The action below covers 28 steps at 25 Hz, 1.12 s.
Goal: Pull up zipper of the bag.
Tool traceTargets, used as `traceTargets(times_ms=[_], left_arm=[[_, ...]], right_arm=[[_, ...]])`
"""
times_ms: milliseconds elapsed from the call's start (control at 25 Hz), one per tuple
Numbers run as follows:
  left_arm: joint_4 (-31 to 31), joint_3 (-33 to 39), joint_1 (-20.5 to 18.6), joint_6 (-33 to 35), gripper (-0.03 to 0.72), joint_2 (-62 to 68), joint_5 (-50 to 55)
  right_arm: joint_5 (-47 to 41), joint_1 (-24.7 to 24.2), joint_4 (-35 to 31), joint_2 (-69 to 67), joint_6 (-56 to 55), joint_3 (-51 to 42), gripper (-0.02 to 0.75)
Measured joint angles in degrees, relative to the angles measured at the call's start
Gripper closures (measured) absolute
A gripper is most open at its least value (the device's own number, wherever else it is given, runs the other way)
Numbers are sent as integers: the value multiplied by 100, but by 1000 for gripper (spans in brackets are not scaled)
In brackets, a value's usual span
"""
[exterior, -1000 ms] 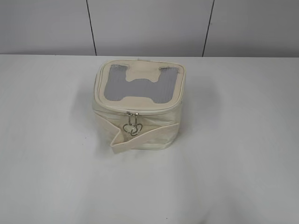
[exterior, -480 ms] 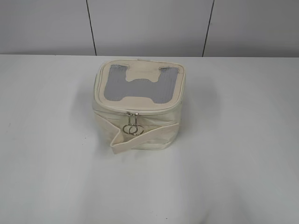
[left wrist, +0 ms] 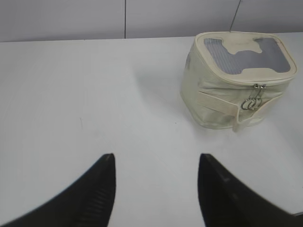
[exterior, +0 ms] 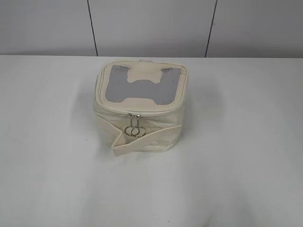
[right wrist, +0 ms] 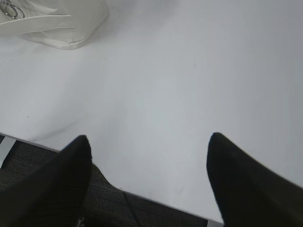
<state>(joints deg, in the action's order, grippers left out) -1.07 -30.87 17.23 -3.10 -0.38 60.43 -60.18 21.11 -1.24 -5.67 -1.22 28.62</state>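
White counter (exterior: 52, 156), bearing a single container: the bag (exterior: 140, 109), a small boxy cream case standing upright near the middle of the surface, well apart from both arms. Its lid is down, so the interior and any contents cannot be seen; the lid carries a grey mesh window (exterior: 116, 91) crossed by a cream tab (exterior: 142, 81). A flat strap (exterior: 142, 139) wraps the body, one end jutting out at the lower front. The zipper (exterior: 142, 112) follows the lid rim, and its two silver ring pulls (exterior: 135, 131) hang side by side against the front wall. Left hand (left wrist: 156, 163): fingers spread, holding nothing, above bare counter with the bag ahead to its right. Right hand (right wrist: 149, 144): fingers spread wide, empty, over the counter's near edge.
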Motion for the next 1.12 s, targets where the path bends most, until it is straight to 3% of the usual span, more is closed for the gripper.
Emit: traceTargets(times_ms=[480,800,1120], left_arm=[[16,0,-100,7,302,0,-20],[16,0,-1137,7,342,0,-20],[22,4,-1176,7,353,0,-35]], right_arm=[[0,-54,0,18,-5,0,156],[0,-1430,0,161,-10,0,156],[12,-1527,-20,609,-10,0,156]])
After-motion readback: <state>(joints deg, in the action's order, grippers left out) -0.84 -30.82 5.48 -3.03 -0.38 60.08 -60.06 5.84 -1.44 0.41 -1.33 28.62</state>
